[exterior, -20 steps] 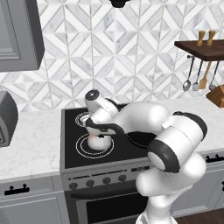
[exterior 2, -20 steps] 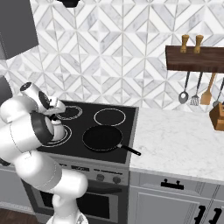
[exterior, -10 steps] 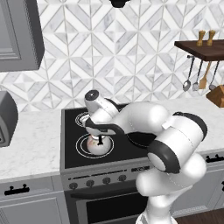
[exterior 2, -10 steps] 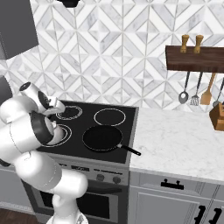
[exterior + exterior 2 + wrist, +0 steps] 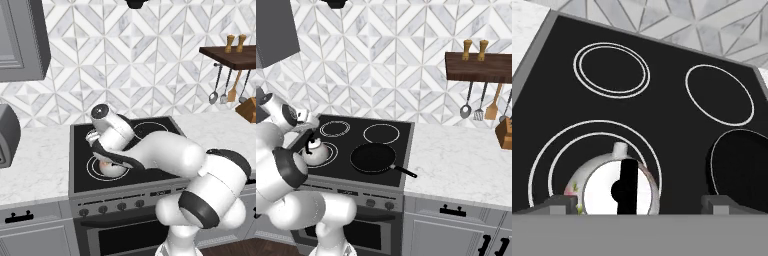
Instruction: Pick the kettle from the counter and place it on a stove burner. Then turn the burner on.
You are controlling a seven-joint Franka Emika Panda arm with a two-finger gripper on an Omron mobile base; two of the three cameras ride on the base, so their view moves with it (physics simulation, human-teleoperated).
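rising off kettle (image 5: 614, 186) since 0.5 s ago | gripper (image 5: 633, 205) spread wide, gripping nothing | kettle sitting inside stove burner (image 5: 547, 152) rings, left of frying pan (image 5: 373, 158)

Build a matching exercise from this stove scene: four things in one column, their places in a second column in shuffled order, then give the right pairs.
Things:
1. kettle
2. frying pan
3. spoon
4. gripper

Places:
A. hanging under the wooden shelf
B. inside the large double-ringed stove burner
C. right above the kettle, fingers spread wide
D. front right part of the cooktop, handle toward the counter

Pairs: 1-B, 2-D, 3-A, 4-C
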